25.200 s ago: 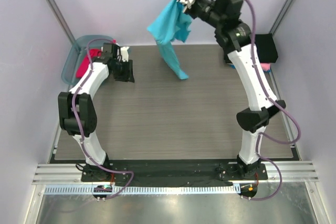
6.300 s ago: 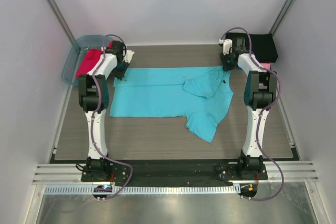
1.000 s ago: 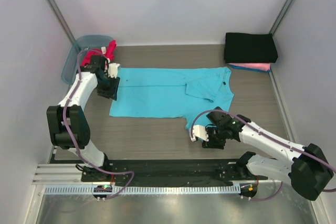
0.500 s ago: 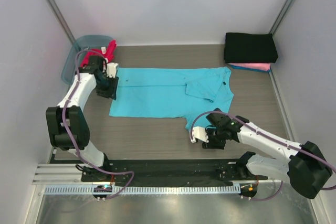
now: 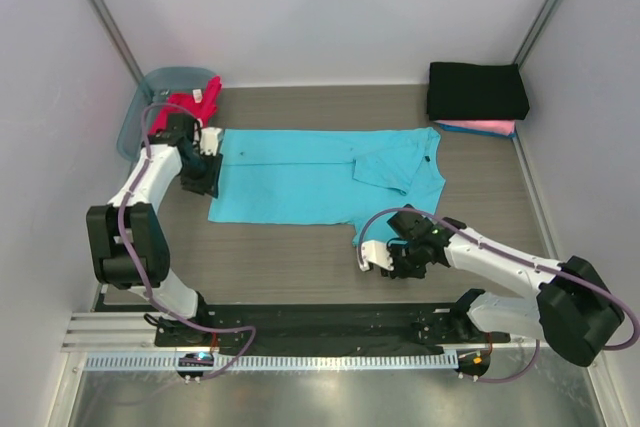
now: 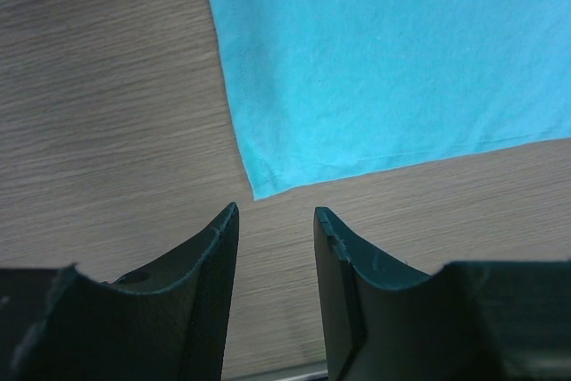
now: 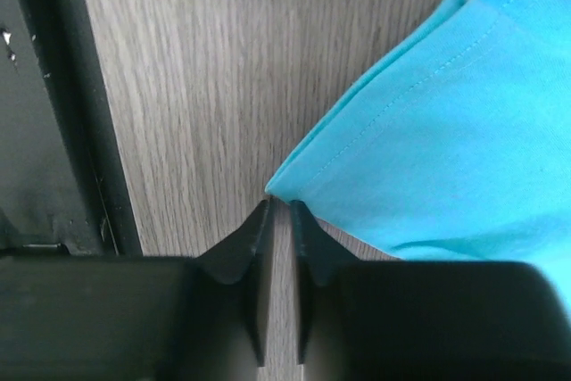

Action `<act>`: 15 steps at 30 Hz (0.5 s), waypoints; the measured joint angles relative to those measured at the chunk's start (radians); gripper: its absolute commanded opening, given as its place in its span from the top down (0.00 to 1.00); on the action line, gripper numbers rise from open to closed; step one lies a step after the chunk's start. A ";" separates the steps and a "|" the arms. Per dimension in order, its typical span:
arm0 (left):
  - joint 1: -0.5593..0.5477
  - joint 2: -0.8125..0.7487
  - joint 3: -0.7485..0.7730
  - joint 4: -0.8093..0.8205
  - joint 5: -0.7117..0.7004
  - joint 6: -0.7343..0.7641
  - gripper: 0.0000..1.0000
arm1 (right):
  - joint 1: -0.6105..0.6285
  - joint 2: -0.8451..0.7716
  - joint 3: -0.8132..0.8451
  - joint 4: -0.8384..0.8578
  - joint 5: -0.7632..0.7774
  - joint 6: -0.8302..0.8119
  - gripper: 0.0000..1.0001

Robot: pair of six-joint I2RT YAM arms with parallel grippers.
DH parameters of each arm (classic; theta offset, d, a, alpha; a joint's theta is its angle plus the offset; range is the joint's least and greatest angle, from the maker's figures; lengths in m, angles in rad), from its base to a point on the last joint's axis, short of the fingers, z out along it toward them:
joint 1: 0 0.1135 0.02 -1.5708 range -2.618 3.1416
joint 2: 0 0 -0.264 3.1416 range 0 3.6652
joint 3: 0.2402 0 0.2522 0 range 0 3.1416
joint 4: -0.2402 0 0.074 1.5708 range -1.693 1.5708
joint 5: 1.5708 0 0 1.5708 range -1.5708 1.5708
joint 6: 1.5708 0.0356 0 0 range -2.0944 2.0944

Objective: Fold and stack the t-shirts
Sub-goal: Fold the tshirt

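The turquoise t-shirt (image 5: 300, 177) lies spread flat across the middle of the wood-grain table (image 5: 300, 267), one sleeve folded over its chest. The left gripper (image 6: 275, 216) sits at the shirt's left edge. Its fingers are spread apart with bare table between them, and a hem corner lies just ahead of the tips. The right gripper (image 7: 277, 207) is low at the corner of the near sleeve, jaws drawn to a thin slit. The cloth corner meets the tips, but I cannot tell whether it is pinched. The folded black t-shirt (image 5: 478, 90) rests on the pink t-shirt (image 5: 478, 128) at the far right. The red-magenta t-shirt (image 5: 190, 105) lies in the plastic tub (image 5: 150, 82).
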 measured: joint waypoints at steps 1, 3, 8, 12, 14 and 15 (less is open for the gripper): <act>0.002 -0.003 -0.006 0.000 0.000 -0.002 0.59 | 0.000 0.001 0.001 0.002 0.000 0.001 0.90; 0.007 -0.007 -0.020 -0.002 0.001 -0.007 0.58 | 0.000 0.003 0.003 0.008 0.001 0.008 0.96; 0.059 -0.007 -0.047 -0.036 0.030 -0.029 0.55 | 0.000 -0.002 0.047 -0.016 0.039 0.030 0.99; 0.140 0.008 -0.049 -0.077 0.072 -0.033 0.55 | 0.000 -0.074 0.134 -0.075 0.060 0.056 0.99; 0.171 0.038 -0.045 -0.087 0.091 -0.033 0.54 | 0.000 -0.117 0.165 -0.096 0.062 0.072 0.99; 0.185 0.060 -0.043 -0.091 0.100 -0.033 0.54 | 0.000 -0.133 0.174 -0.103 0.061 0.082 0.98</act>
